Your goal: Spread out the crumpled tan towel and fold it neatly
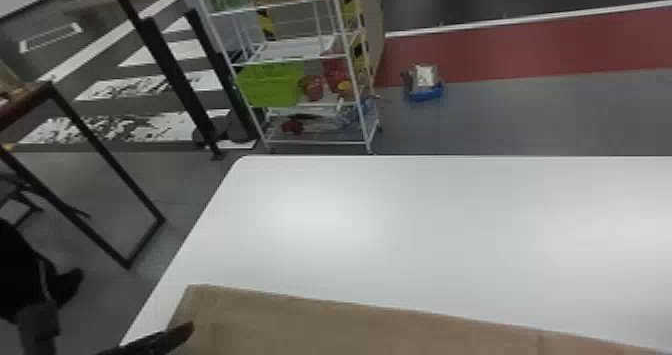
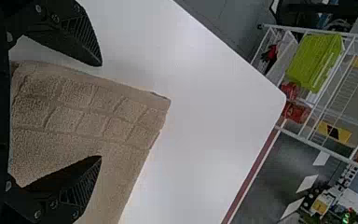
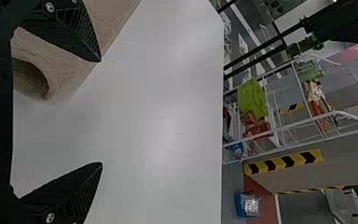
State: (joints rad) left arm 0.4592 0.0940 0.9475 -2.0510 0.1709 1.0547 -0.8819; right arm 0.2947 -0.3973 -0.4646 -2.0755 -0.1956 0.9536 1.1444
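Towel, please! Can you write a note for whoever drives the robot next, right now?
Left gripper: open, at a towel corner, holding nothing.
Right gripper: open and empty, by the towel's curled end.
Towel: on the white table, along the robot's side, mostly flat.
Done: it looks spread out, not crumpled; whether any fold is made, I can't tell.
Left: probably smooth that curl, then finish folding neatly.
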